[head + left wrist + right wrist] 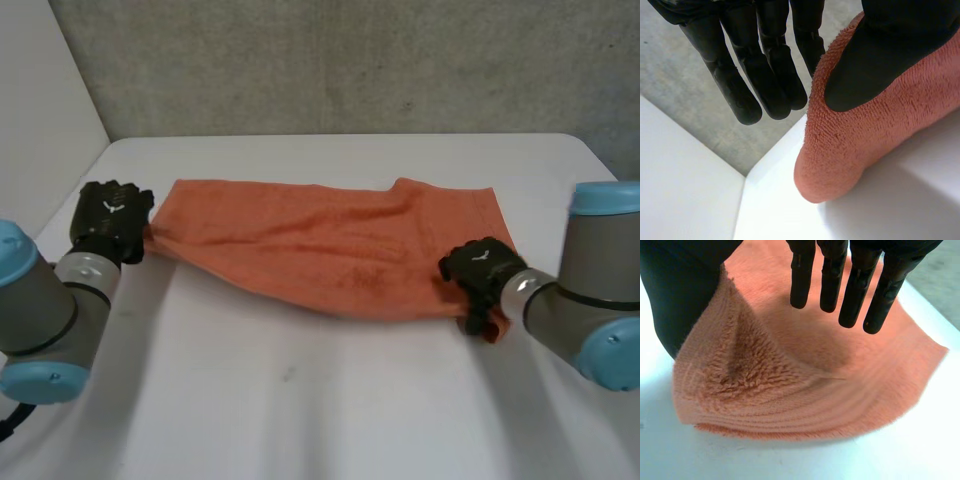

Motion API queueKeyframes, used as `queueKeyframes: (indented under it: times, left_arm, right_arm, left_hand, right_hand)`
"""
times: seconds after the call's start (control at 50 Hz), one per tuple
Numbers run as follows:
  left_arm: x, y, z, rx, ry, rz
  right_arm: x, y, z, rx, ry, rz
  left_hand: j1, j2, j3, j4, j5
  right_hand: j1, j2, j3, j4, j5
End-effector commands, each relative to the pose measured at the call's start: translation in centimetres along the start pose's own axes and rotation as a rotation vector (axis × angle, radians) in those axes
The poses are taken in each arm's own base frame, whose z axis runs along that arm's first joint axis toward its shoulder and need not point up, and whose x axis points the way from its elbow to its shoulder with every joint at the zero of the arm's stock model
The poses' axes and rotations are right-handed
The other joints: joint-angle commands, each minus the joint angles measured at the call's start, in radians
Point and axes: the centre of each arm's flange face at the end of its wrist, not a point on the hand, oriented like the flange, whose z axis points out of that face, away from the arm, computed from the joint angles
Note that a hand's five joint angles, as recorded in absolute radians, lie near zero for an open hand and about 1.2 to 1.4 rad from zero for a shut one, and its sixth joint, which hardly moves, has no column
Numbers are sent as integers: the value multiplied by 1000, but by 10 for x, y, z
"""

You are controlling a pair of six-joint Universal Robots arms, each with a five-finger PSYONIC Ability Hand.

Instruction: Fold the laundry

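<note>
Lying across white table [300,400]: orange terry towel [320,245]. Pinched at left end by left hand [108,215], at right near corner by right hand [480,268]. Soft, limp, light; best taken at corners.

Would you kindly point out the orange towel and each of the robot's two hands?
towel [320,250], head view, middle of the cloth.
left hand [112,212], head view, back of the hand.
right hand [480,265], head view, back of the hand.

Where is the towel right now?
In the head view the towel lies across the middle of the table, its left end held by the left robot hand and its near right corner by the right robot hand.
</note>
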Motion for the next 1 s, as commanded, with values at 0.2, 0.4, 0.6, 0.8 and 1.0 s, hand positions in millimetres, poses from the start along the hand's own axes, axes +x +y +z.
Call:
queueKeyframes:
  times: [0.2, 0.4, 0.6, 0.8, 1.0]
  left_arm:
    - [-14, 6, 2, -18, -39, -6]
    - [-13, 8, 0, -30, -34, -7]
    - [-19, -10, -20, -90, 2, -13]
    - [-37, -36, -73, -203, 40, -23]
    - [-30, -30, -120, -295, 153, -49]
  right_arm:
    - [21, 36, -46, 64, 163, 388]
    - [30, 51, -43, 32, 180, 441]
    - [67, 3, -65, 226, 239, 343]
    - [79, -26, -132, 24, 236, 37]
    - [65, -12, -150, -196, 112, -182]
  left_hand:
    - [304, 198, 203, 200, 213]
    - [304, 198, 203, 200, 213]
    - [304, 198, 203, 200, 213]
    - [304, 198, 203, 200, 213]
    - [304, 198, 203, 200, 213]
  right_hand:
    - [118, 62, 67, 73, 74]
    - [856, 801, 805, 811, 812]
    - [1007, 951, 956, 961, 962]
    - [1007, 951, 956, 961, 962]
    - [1007, 951, 956, 961, 962]
